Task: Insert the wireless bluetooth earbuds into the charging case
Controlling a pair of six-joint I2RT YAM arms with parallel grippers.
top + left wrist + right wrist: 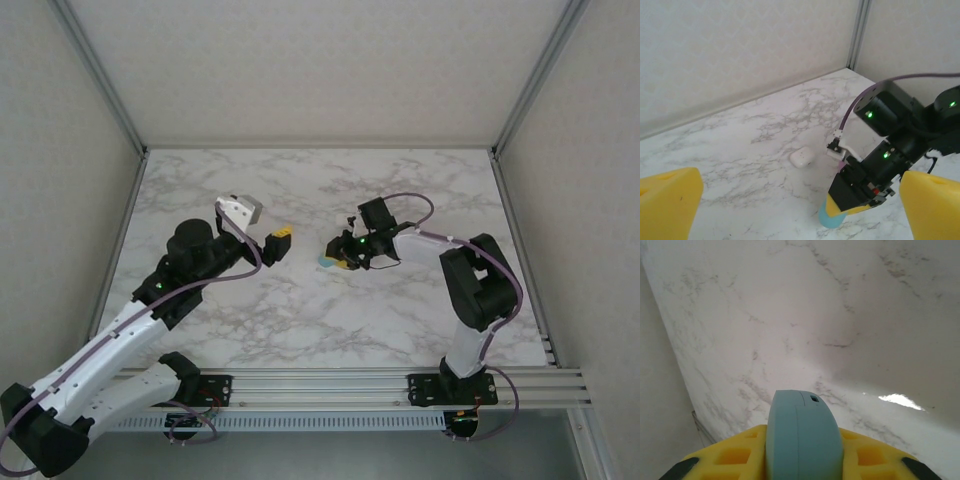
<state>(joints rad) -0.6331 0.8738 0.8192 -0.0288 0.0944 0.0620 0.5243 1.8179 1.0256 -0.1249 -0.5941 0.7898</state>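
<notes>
The teal case [801,430] — seemingly closed — pinched by right hand [800,460]; left hand [800,202] spread; white case [801,157] shut.

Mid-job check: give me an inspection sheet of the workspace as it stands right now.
Surface: marble-pattern table, no spills seen.
Job's things: teal case gripped, lid looks shut; white case lying on the table, apart from both claws.
Clutter: nothing seen.
Grippers: left claw open and empty; right claw shut on the teal case.
Cables: purple cable looped by the right arm's wrist.
Surroundings: white walls with a metal frame.
</notes>
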